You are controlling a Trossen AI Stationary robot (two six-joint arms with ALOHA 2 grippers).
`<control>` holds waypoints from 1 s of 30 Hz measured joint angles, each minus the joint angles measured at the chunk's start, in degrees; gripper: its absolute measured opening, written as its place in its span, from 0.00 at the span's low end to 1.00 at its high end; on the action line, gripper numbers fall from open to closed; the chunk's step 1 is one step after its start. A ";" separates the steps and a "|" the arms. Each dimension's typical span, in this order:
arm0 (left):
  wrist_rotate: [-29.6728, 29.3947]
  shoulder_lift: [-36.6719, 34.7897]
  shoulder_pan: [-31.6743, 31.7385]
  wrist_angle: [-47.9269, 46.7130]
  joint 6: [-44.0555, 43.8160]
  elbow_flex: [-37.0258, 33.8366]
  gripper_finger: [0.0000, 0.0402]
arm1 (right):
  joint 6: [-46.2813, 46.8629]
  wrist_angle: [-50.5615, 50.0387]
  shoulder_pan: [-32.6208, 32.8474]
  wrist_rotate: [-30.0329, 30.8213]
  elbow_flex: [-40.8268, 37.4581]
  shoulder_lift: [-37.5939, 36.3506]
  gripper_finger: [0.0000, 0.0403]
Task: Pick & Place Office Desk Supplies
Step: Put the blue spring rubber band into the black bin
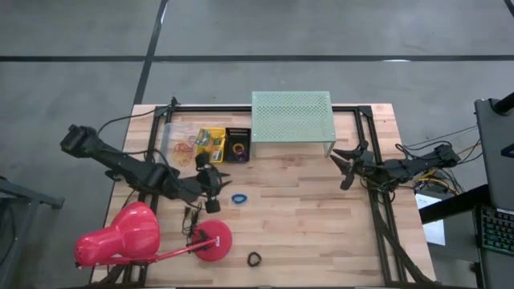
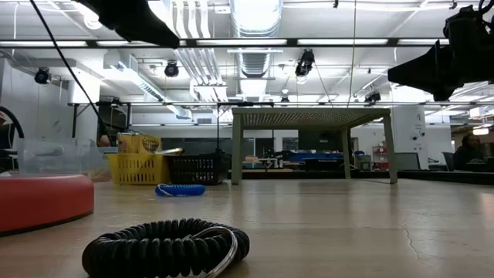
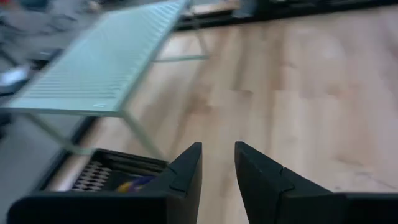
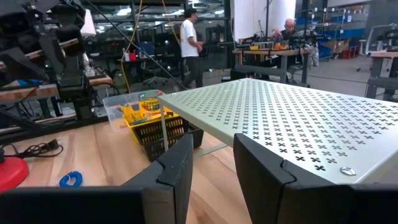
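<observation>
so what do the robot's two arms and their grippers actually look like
Both arms are dark, near-black, jointed links. The left arm is chunky and blocky, with a thin black cable trailing from its shoulder end. The right arm is slimmer, with yellow and dark wires bundled near its base. The left gripper and the right gripper each have two flat, matte black, wedge-shaped fingers with angular stepped edges and no visible markings.

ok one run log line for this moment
left end effector: open, empty, near blue ring loop | right end effector: open, empty, beside green shelf | black ring loop: on table
</observation>
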 joint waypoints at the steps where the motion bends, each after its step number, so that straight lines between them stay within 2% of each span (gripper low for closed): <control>1: 2.21 0.02 0.17 0.02 -0.02 0.07 0.24 | -0.02 0.00 0.00 0.00 0.00 0.00 0.28; 4: 7.61 0.07 1.10 2.84 -0.33 0.18 0.24 | -0.02 0.00 0.00 0.00 -0.02 0.00 0.28; 7: 7.87 0.11 1.99 3.48 -2.45 0.00 0.24 | -0.02 0.00 0.00 -0.02 -0.02 0.00 0.28; 14: 7.84 0.71 5.51 3.02 -14.74 -2.03 0.24 | 0.00 -0.02 0.00 -0.09 -0.02 0.01 0.28; 23: 11.47 5.08 6.91 4.18 -16.31 -4.47 0.24 | -0.02 0.02 -0.04 -0.07 -0.07 0.17 0.28; 27: 13.71 7.86 6.91 4.37 -16.45 -3.28 0.24 | -0.01 -0.02 -0.02 -0.12 -0.07 0.22 0.28; 30: 13.72 9.84 7.09 5.18 -19.83 -1.67 0.24 | -0.02 -0.04 -0.02 -0.12 -0.07 0.34 0.28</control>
